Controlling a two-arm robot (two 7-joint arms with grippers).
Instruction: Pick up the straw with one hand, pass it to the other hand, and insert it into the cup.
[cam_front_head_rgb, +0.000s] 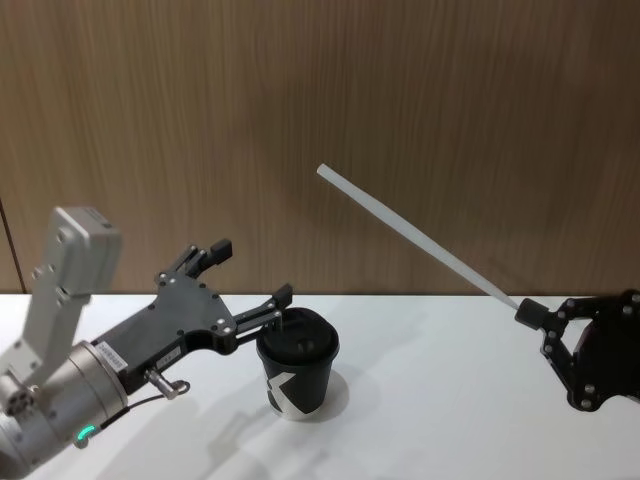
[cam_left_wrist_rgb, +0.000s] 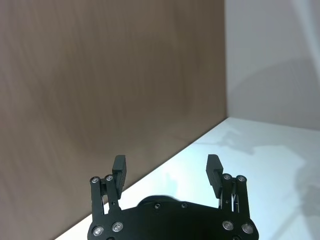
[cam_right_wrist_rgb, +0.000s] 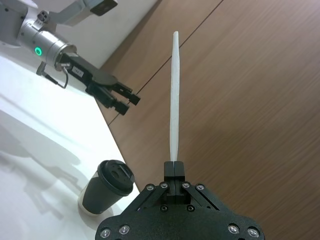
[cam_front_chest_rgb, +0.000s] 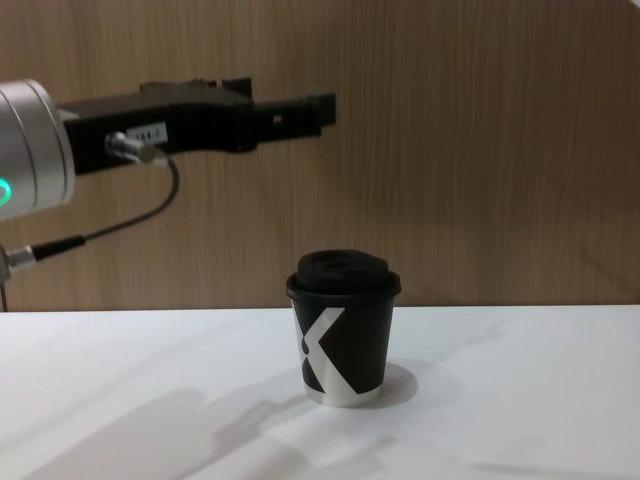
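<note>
Holding the straw (cam_front_head_rgb: 415, 235) by its low end, R gripper (cam_front_head_rgb: 528, 314) sits clamped at 3 o'clock, straw slanting to 10. L gripper (cam_front_head_rgb: 252, 270), wide open & empty above the cup (cam_front_head_rgb: 298, 375), should take mid-straw squarely before R releases.

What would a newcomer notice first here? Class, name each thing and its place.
The white straw slants up through the air, pinched at its lower end by the right gripper on the right. The left gripper hangs open, up and left of the lidded black cup standing on the white table.
</note>
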